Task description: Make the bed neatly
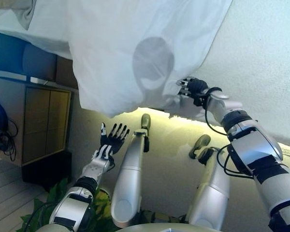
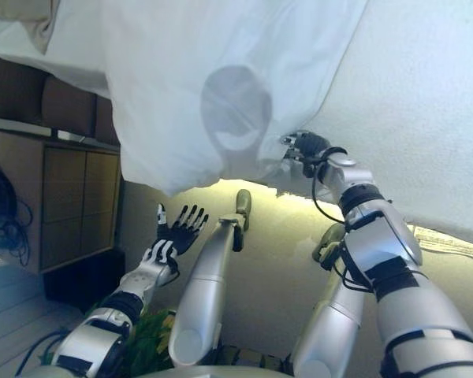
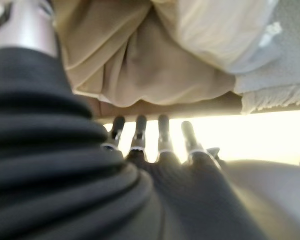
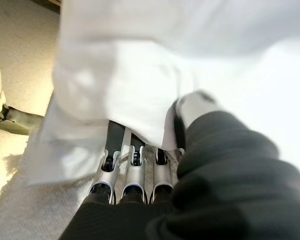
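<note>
A white duvet (image 1: 135, 53) lies bunched over the bed's side and hangs down past its edge. A pale textured bedspread (image 1: 261, 58) covers the bed to the right. My right hand (image 1: 193, 88) is at the duvet's lower corner. In the right wrist view its fingers (image 4: 132, 157) run under the white cloth (image 4: 115, 90) and the thumb (image 4: 192, 105) presses on top, pinching it. My left hand (image 1: 113, 137) is open with fingers spread, below the hanging duvet and apart from it. The left wrist view shows its straight fingers (image 3: 162, 131) under folds of cloth (image 3: 140, 65).
A wooden bedside cabinet (image 1: 43, 121) stands at the left, with a blue seat (image 1: 19, 58) behind it. A pillow's corner (image 1: 19, 12) shows at the top left. A green plant (image 1: 50, 200) is low at the left. The bedspread's fringed edge (image 1: 186, 115) hangs by my right hand.
</note>
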